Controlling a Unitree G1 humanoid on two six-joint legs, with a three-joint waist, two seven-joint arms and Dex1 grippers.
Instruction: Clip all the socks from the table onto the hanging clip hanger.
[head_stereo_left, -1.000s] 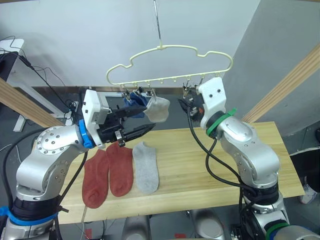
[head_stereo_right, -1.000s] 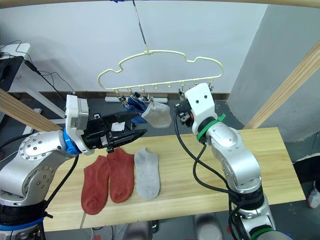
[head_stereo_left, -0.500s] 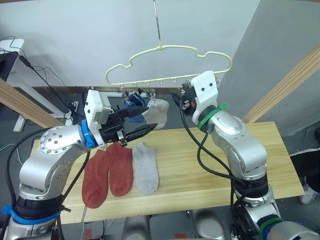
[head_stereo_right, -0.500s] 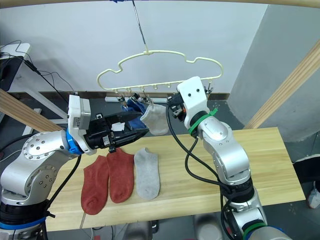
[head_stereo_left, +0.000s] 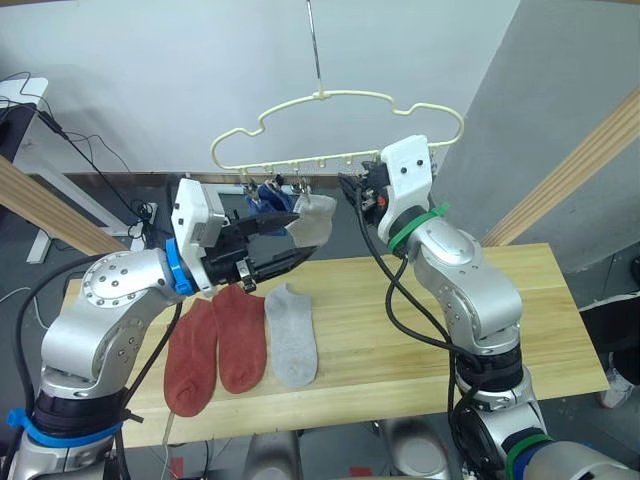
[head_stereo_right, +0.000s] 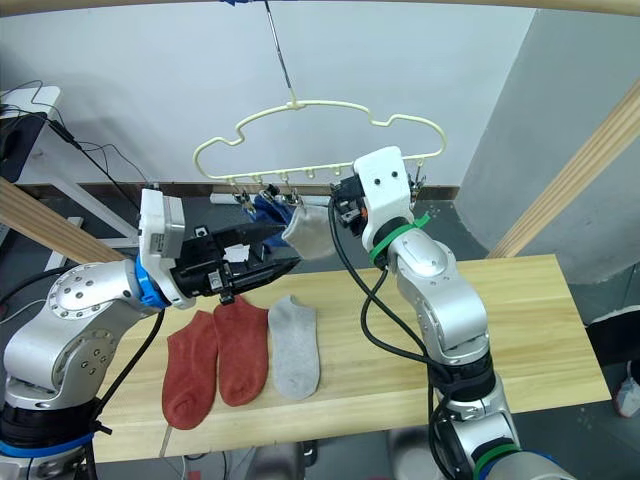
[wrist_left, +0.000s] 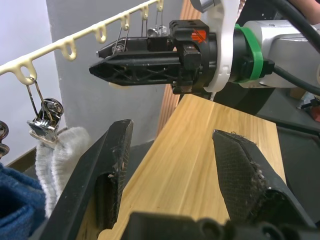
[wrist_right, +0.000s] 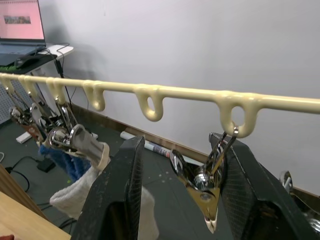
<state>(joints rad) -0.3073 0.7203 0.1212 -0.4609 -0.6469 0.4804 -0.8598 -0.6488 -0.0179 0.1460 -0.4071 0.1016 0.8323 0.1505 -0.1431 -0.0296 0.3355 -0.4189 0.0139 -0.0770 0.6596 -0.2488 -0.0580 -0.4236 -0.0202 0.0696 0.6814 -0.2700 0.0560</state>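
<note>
Across the upper middle of the frame, the cream clip hanger (head_stereo_left: 340, 125) is hanging from its wire hook, with a light grey sock (head_stereo_left: 316, 217) and a blue sock (head_stereo_left: 268, 195) dangling from clips at its left end. The left gripper (head_stereo_left: 283, 240) is hovering just beside these, its fingers (wrist_left: 112, 160) partly open and holding nothing. The right gripper (wrist_right: 177, 192) is reaching up under the hanger bar, its fingers open on either side of a metal clip (wrist_right: 202, 177) without squeezing it. Lower left, on the table (head_stereo_left: 420, 330), two rust-red socks (head_stereo_left: 215, 340) and one more grey sock (head_stereo_left: 292, 335) are lying flat, side by side.
</note>
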